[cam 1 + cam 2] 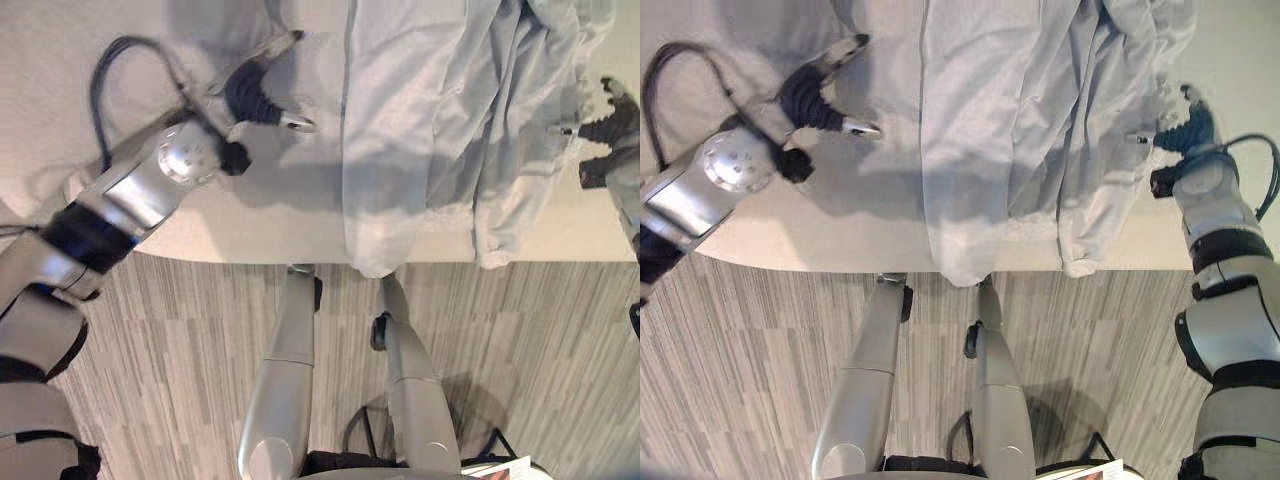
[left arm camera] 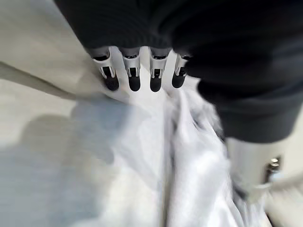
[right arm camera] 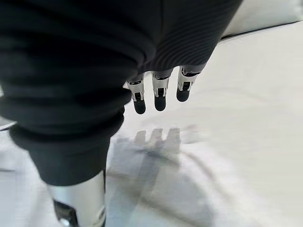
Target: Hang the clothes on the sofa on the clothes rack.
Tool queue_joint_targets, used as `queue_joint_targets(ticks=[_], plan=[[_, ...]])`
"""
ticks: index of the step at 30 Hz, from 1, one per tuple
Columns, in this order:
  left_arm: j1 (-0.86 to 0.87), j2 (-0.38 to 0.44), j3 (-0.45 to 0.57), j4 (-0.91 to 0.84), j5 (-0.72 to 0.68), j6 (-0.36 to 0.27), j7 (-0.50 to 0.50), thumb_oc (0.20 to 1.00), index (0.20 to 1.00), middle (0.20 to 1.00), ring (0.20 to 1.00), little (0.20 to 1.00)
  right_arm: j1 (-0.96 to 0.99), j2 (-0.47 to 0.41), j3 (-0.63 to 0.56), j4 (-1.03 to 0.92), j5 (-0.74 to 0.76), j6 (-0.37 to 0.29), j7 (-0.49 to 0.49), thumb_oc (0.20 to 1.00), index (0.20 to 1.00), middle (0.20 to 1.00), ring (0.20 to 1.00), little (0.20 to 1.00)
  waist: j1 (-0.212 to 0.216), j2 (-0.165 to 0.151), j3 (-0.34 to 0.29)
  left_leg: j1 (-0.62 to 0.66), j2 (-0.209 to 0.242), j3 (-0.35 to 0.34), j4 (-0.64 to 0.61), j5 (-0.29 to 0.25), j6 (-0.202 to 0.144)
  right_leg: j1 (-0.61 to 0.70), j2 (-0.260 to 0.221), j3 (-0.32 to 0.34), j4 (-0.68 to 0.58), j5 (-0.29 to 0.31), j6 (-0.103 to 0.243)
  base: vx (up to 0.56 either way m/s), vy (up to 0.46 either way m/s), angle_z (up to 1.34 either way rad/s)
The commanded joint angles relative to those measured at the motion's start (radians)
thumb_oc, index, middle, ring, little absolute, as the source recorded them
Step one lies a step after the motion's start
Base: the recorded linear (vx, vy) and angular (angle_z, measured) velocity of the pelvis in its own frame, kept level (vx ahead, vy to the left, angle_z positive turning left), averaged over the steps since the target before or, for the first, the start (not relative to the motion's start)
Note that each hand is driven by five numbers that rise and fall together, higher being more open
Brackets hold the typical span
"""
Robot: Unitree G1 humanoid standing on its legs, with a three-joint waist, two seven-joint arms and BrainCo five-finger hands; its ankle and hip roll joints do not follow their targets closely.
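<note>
Pale garment [image 1: 420, 120] lies between both hands, hem drooping off the sofa [image 1: 250, 235]; soft, light, likely slippery. Left hand [image 1: 262, 92] and right hand [image 1: 1185, 128] hover straight-fingered, empty; a bunched fold looks the best hold.

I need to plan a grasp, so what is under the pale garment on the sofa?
The pale garment lies on the sofa seat, its hem hanging over the front edge above the floor. Anything beneath its folds is covered and cannot be seen.

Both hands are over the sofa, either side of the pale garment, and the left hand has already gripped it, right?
Not gripped. The left wrist view shows the left hand open, fingers straight above the pale garment. The rest holds: the right hand hovers on the sofa's other side.
</note>
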Motion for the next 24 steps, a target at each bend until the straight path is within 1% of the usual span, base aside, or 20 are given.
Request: queue_joint_targets(ticks=[1,2,3,4,5,6,10,16,17,20,23,24], plan=[[-0.029,-0.016,-0.010,-0.032,0.016,-0.017,0.004,1.000,1.000,1.000,1.000,1.000,-0.009,-0.105,-0.016,0.012,-0.001,-0.002,-0.005,1.000,1.000,1.000,1.000,1.000,0.024,0.101,-0.004,0.342,0.118,-0.159,-0.521,0.140,-0.132,0.153,-0.081,-0.027,-0.019,-0.079,0.014,0.00,0.000,0.00],[-0.053,-0.012,-0.027,-0.020,0.031,-0.015,0.006,1.000,1.000,1.000,1.000,1.000,-0.013,-0.100,-0.019,0.018,0.000,-0.002,-0.005,1.000,1.000,1.000,1.000,1.000,0.023,0.101,-0.004,0.338,0.116,-0.160,-0.521,0.144,-0.132,0.149,-0.083,-0.029,-0.019,-0.078,0.015,0.02,-0.023,-0.04],[-0.140,-0.042,-0.085,0.067,0.066,-0.015,0.011,1.000,1.000,1.000,1.000,1.000,-0.024,-0.082,-0.008,0.021,-0.009,-0.002,-0.002,1.000,1.000,1.000,1.000,1.000,0.020,0.100,-0.004,0.346,0.120,-0.159,-0.532,0.144,-0.132,0.151,-0.083,-0.027,-0.019,-0.079,0.015,0.00,0.000,0.00],[-0.211,-0.077,-0.114,0.170,0.071,-0.025,0.024,1.000,1.000,1.000,1.000,1.000,-0.043,-0.071,0.009,0.025,-0.011,-0.007,0.000,1.000,1.000,1.000,1.000,1.000,0.016,0.097,-0.004,0.350,0.122,-0.160,-0.534,0.142,-0.133,0.151,-0.083,-0.025,-0.019,-0.081,0.015,0.00,0.000,0.00],[-0.216,-0.079,-0.118,0.174,0.070,-0.026,0.024,1.000,1.000,1.000,1.000,1.000,-0.043,-0.071,0.008,0.025,-0.011,-0.007,0.000,1.000,1.000,1.000,1.000,1.000,0.018,0.097,-0.004,0.349,0.122,-0.161,-0.534,0.142,-0.133,0.150,-0.083,-0.025,-0.019,-0.081,0.015,0.00,0.000,0.00],[-0.288,-0.114,-0.141,0.247,0.083,-0.035,0.047,1.000,1.000,1.000,1.000,1.000,-0.055,-0.059,0.017,0.013,-0.017,-0.009,-0.001,1.000,1.000,1.000,1.000,1.000,0.015,0.093,-0.004,0.352,0.126,-0.163,-0.537,0.138,-0.134,0.147,-0.082,-0.025,-0.019,-0.084,0.014,0.00,0.000,0.00],[-0.410,-0.175,-0.164,0.360,0.096,-0.054,0.086,1.000,1.000,1.000,1.000,1.000,-0.063,-0.057,0.018,-0.024,-0.026,-0.015,-0.012,1.000,1.000,1.000,1.000,1.000,0.009,0.089,-0.004,0.354,0.127,-0.170,-0.544,0.130,-0.138,0.144,-0.082,-0.020,-0.019,-0.091,0.012,0.00,0.000,0.00],[-0.509,-0.232,-0.215,0.381,0.119,-0.061,0.111,1.000,1.000,1.000,1.000,1.000,-0.068,-0.057,0.008,-0.032,-0.031,-0.024,-0.024,1.000,1.000,1.000,1.000,1.000,0.007,0.081,-0.004,0.352,0.123,-0.177,-0.546,0.123,-0.138,0.138,-0.083,-0.020,-0.019,-0.095,0.012,0.00,0.000,0.00],[-0.541,-0.258,-0.225,0.396,0.117,-0.064,0.117,1.000,1.000,1.000,1.000,1.000,-0.081,-0.057,0.014,-0.028,-0.033,-0.025,-0.027,1.000,1.000,1.000,1.000,1.000,0.007,0.080,-0.004,0.348,0.120,-0.180,-0.543,0.123,-0.139,0.135,-0.084,-0.018,-0.019,-0.094,0.012,0.00,0.000,0.00],[-0.563,-0.281,-0.229,0.401,0.114,-0.068,0.128,1.000,1.000,1.000,1.000,1.000,-0.090,-0.053,0.019,-0.027,-0.034,-0.026,-0.030,1.000,1.000,1.000,1.000,1.000,0.006,0.079,-0.004,0.342,0.121,-0.183,-0.542,0.121,-0.140,0.130,-0.084,-0.018,-0.019,-0.093,0.012,0.00,0.000,0.00],[-0.593,-0.339,-0.225,0.415,0.104,-0.071,0.142,1.000,1.000,1.000,1.000,1.000,-0.109,-0.044,0.023,-0.013,-0.033,-0.029,-0.036,1.000,1.000,1.000,1.000,1.000,0.005,0.078,-0.004,0.344,0.119,-0.184,-0.546,0.119,-0.139,0.131,-0.084,-0.016,-0.019,-0.096,0.012,0.00,0.000,0.00],[-0.593,-0.340,-0.225,0.416,0.104,-0.072,0.142,1.000,1.000,1.000,1.000,1.000,-0.110,-0.045,0.024,-0.012,-0.032,-0.029,-0.036,1.000,1.000,1.000,1.000,1.000,0.005,0.079,-0.004,0.344,0.119,-0.184,-0.546,0.119,-0.138,0.131,-0.083,-0.016,-0.019,-0.096,0.012,0.00,0.000,0.00]])
